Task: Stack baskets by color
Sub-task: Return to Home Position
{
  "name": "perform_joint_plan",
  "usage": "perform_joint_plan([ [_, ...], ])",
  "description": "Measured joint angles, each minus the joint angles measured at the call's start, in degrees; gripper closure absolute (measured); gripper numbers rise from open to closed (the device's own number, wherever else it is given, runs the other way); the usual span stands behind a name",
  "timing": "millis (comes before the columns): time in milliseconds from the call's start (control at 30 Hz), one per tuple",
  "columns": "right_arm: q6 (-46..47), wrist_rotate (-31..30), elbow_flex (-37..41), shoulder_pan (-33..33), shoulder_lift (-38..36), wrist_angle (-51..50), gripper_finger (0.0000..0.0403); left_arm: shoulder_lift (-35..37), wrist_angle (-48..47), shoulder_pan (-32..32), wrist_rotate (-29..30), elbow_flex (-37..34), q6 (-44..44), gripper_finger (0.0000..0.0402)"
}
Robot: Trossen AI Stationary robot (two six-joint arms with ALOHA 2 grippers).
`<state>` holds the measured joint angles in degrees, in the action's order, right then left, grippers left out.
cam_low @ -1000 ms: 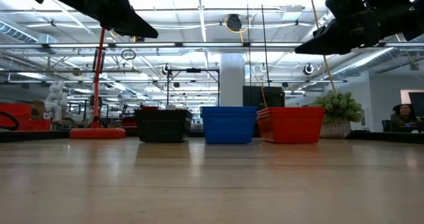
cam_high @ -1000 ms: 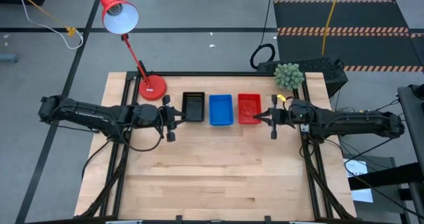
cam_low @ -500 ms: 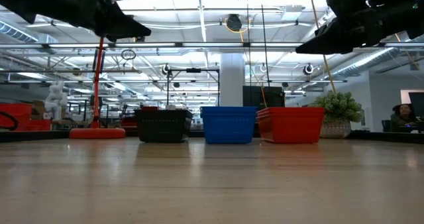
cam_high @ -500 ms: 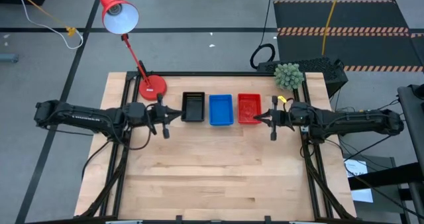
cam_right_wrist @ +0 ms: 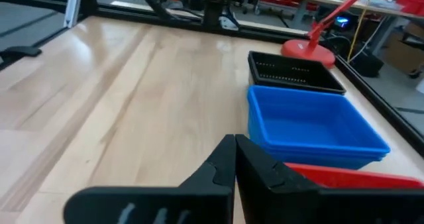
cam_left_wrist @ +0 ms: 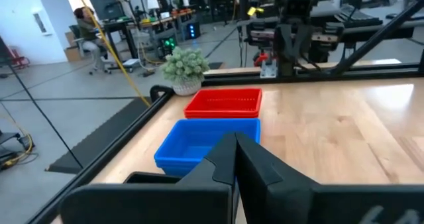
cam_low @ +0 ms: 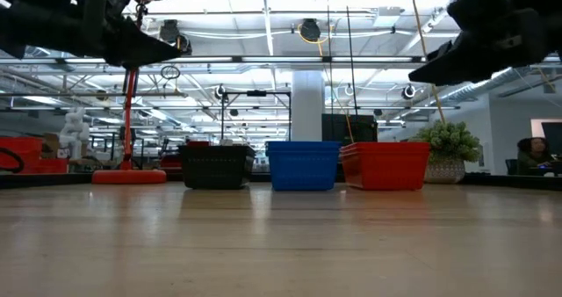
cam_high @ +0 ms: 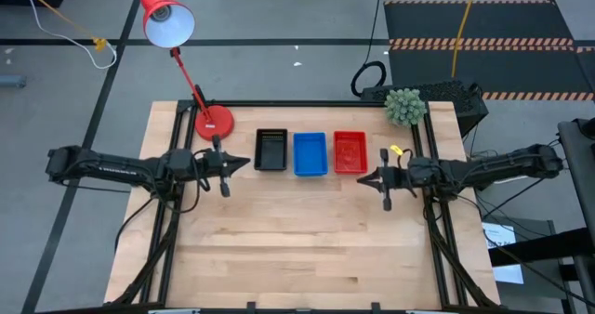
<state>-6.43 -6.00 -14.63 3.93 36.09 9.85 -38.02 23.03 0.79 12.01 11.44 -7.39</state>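
Sorting is judged complete: three basket stacks are set in a row between the grippers, long axes crosswise to both. The black stack (cam_high: 271,150) lies just ahead of the left gripper (cam_high: 244,162), the blue stack (cam_high: 310,153) beyond it, and the red stack (cam_high: 350,151) close ahead of the right gripper (cam_high: 363,176), slightly to one side. Both finger pairs are pressed together with nothing held, so only a straight pull-back is called for.
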Motion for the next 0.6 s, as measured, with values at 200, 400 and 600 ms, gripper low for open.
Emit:
perform_joint_plan([
  [200,0.4,0.0,3.9,0.3,-3.8,1.7,0.0403,0.0,1.2,1.0,0.0,-1.6,0.7,0.0396],
  [400,-0.4,0.3,7.5,0.2,-9.0,3.5,0.0403,0.0,1.2,1.5,0.0,-1.6,1.0,0.0397],
  [600,-1.0,1.6,10.2,0.1,-11.9,6.4,0.0403,0.0,1.2,1.5,-0.1,-1.6,1.1,0.0391],
])
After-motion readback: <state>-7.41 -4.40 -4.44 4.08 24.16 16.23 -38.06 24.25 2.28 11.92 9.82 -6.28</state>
